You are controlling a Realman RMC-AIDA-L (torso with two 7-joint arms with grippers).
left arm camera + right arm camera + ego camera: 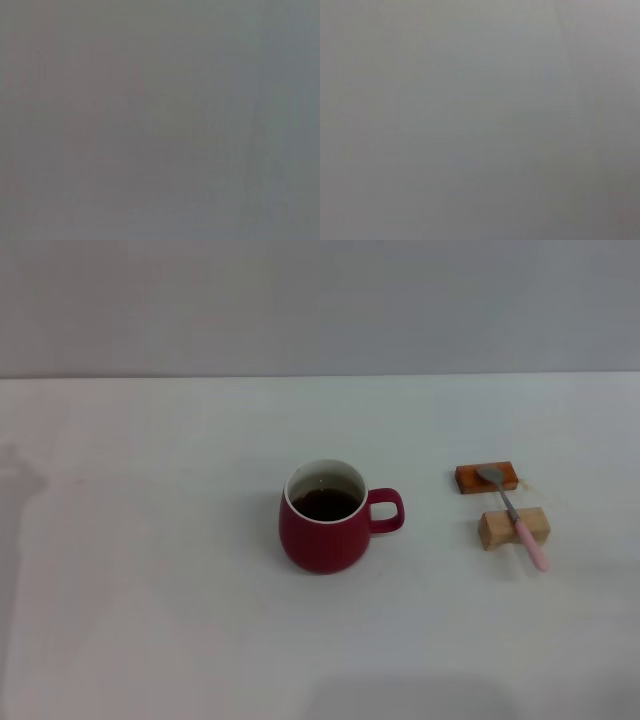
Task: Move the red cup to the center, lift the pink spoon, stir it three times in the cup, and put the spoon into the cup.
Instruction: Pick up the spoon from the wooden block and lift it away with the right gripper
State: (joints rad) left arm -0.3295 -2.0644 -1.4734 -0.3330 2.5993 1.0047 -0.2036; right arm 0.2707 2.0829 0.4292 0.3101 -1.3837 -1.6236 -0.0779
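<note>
The red cup [322, 525] stands upright near the middle of the white table in the head view, its loop handle pointing right and dark liquid inside its white interior. To its right the pink spoon [512, 512] lies across two small wooden blocks, silver bowl on the far reddish block [487, 478], pale pink handle over the nearer light block [513, 528] and sticking out toward the front. Neither gripper shows in any view. Both wrist views show only a plain grey surface.
The white table [150, 590] reaches to a grey wall at the back. The two blocks sit about a hand's width right of the cup's handle.
</note>
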